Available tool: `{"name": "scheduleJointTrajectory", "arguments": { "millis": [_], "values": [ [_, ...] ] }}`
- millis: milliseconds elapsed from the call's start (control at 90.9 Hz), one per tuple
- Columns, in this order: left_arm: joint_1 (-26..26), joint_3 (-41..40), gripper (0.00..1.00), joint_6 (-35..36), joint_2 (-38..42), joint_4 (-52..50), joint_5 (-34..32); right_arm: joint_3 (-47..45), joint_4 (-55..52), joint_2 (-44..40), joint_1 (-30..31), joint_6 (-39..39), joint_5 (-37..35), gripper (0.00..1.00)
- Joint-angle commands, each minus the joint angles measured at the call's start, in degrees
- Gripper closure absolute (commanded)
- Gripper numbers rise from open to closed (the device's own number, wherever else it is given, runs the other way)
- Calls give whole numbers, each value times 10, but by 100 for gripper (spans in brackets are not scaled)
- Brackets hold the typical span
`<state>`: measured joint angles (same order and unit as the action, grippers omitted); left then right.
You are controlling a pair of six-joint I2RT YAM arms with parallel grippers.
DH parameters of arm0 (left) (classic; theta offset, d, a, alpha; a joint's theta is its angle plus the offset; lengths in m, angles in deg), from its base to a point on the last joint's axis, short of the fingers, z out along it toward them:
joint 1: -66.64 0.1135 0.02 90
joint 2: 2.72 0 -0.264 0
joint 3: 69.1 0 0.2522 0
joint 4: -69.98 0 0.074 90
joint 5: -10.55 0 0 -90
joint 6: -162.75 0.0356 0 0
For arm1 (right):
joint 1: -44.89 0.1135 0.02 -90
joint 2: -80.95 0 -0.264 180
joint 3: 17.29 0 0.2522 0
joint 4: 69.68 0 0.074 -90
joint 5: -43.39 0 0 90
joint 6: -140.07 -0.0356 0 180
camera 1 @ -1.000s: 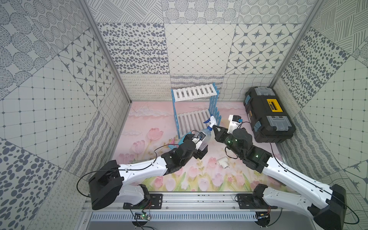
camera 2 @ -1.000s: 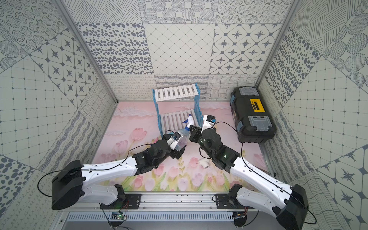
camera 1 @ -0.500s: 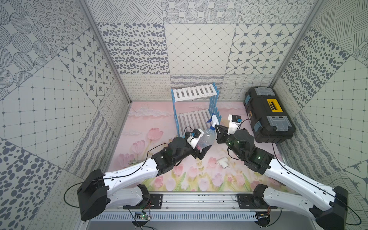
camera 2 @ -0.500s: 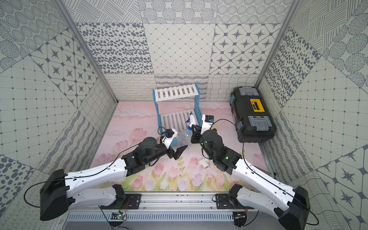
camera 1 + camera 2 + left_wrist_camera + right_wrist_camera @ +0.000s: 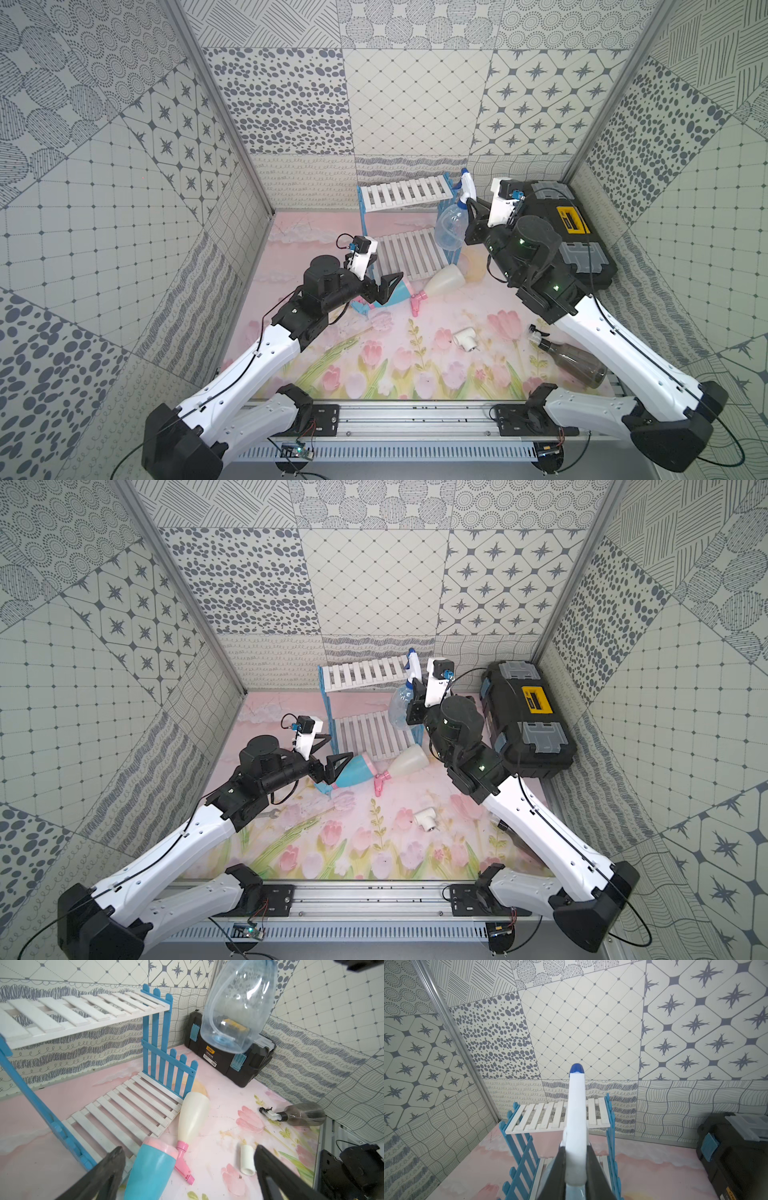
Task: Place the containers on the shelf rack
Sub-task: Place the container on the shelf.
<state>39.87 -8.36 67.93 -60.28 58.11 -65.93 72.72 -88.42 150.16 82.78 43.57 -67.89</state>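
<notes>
My right fingers (image 5: pixel 556 1169) are pressed tight on the white trigger head of the clear bottle (image 5: pixel 449 230), pinching it from both sides. The bottle hangs off the surface (image 5: pixel 374 365), body down, just beside the blue frame of the rack (image 5: pixel 401 195) on the toolbox (image 5: pixel 573 232) side. I cannot tell whether it touches that frame.

My left fingers (image 5: pixel 110 1169) are spread wide, high over the surface. The blue bottle (image 5: pixel 149 1169) lies on its side well below them, at the front edge of the lower shelf. Neither finger touches it.

The cream bottle (image 5: pixel 193 1113) lies just beside it, base against the lower shelf's front corner, its pink trigger next to the blue bottle's pink base. The dark bottle (image 5: pixel 303 1114) lies on its side well apart, near the wall by my right arm. A white tee (image 5: pixel 465 338) sits between it and the other two.

The surface is a pink mat printed with tulips. The walls (image 5: pixel 415 104) are grey-and-white patterned panels, and the toolbox stands in the back corner.
</notes>
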Motion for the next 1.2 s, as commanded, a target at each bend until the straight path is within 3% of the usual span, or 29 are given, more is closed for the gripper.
{"name": "scheduleJointTrajectory", "arguments": {
  "millis": [0, 121, 451, 968, 1189],
  "values": [
    [36, -21, 2, 46, 19, -55, 74, 58, 33, 56, -28, 46, 59, 100],
    [39, -47, 2, 80, 27, -37, 75, 124, 35, 114, -56, 48, 93, 100],
    [39, -61, 2, 89, 11, -14, 87, 291, -13, 245, -96, 55, 128, 100],
    [39, -54, 2, 110, 10, -35, 86, 534, -120, 425, -103, 91, 110, 100],
    [39, -46, 2, 113, 3, -46, 100, 572, -140, 460, -110, 85, 106, 100]
  ]
}}
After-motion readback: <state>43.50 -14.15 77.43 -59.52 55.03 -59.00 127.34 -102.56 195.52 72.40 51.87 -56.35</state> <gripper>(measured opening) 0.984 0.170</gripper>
